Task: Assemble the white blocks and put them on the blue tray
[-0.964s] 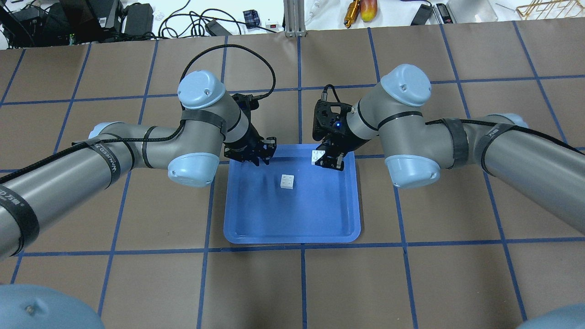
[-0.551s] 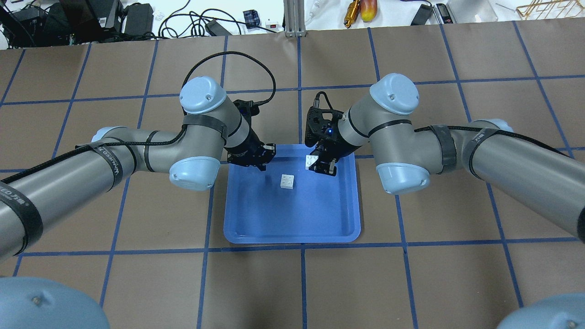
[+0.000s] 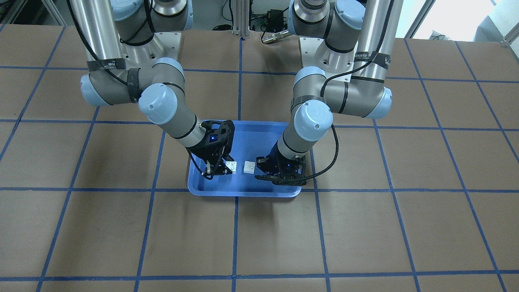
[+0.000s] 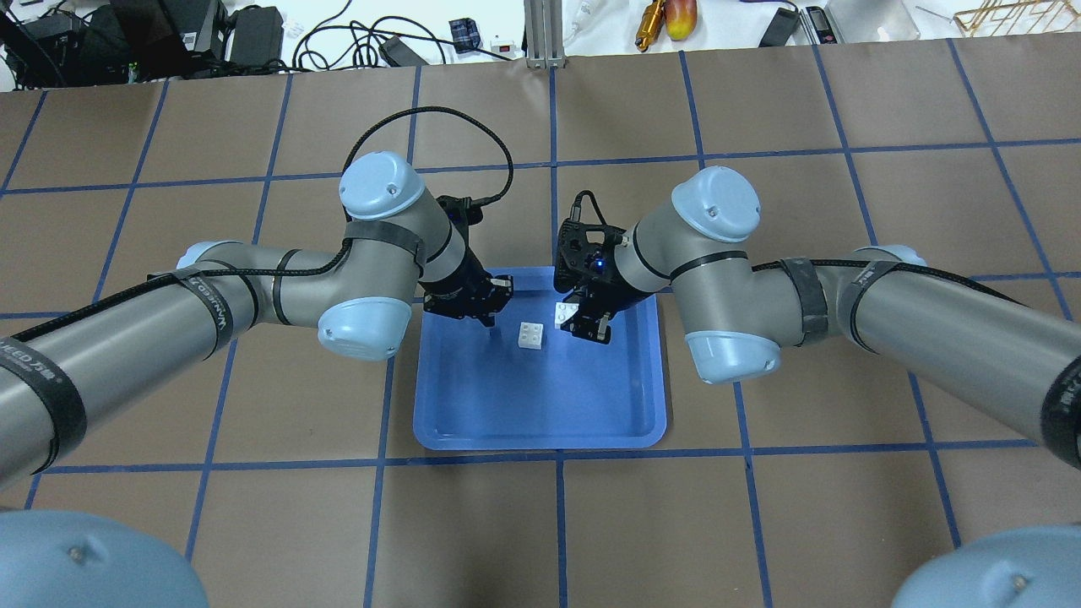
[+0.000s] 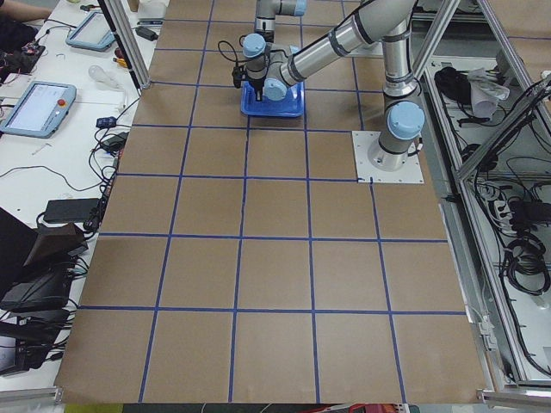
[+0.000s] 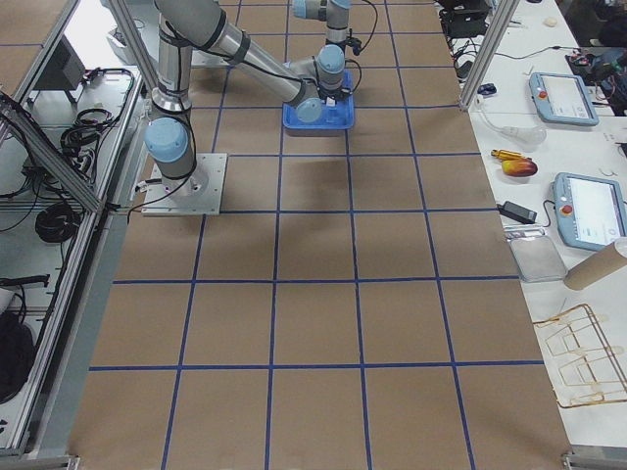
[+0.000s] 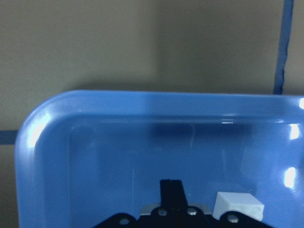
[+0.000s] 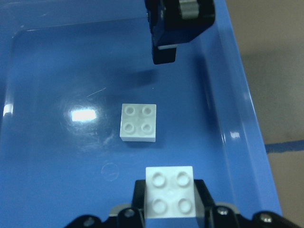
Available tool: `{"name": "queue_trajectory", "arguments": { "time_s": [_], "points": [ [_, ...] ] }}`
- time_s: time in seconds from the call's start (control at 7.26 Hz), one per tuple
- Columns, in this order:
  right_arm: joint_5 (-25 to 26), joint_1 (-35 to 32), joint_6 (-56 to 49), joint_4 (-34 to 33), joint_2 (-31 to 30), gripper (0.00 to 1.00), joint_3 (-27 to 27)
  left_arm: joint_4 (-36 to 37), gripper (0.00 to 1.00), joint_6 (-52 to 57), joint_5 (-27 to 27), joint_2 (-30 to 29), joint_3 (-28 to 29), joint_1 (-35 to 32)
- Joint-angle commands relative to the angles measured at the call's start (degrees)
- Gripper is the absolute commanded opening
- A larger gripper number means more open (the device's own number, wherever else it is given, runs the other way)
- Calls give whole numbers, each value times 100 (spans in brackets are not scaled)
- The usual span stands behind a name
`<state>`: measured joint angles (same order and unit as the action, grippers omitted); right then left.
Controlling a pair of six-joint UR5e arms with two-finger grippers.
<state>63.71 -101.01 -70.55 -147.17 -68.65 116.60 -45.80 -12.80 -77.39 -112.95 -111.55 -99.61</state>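
Two white blocks are apart. The loose block (image 4: 530, 335) lies on the floor of the blue tray (image 4: 540, 426). Just beside it, at its 2 o'clock, the held block (image 8: 169, 190) is clamped in the right gripper (image 4: 579, 322). At its 10 o'clock hangs the left gripper (image 4: 488, 314), fingers together on nothing.

You've got two white blocks: one white block (image 4: 530, 335) and a second white block (image 4: 566, 315) at its 2 o'clock. One blue tray (image 4: 540, 422) sits on the one tabletop (image 4: 279, 523). Two grippers: left gripper (image 4: 488, 316), right gripper (image 8: 170, 202).
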Motion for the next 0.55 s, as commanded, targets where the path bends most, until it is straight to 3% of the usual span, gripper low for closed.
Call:
{"name": "queue_trajectory", "arguments": {
  "time_s": [0.0, 0.41],
  "points": [
    [9, -68, 67, -319, 175, 0, 47, 18, 0, -142, 301, -8, -68, -15],
    [62, -155, 225, -778, 343, 0, 214, 27, 0, -196, 303, -8, -68, -15]
  ]
}}
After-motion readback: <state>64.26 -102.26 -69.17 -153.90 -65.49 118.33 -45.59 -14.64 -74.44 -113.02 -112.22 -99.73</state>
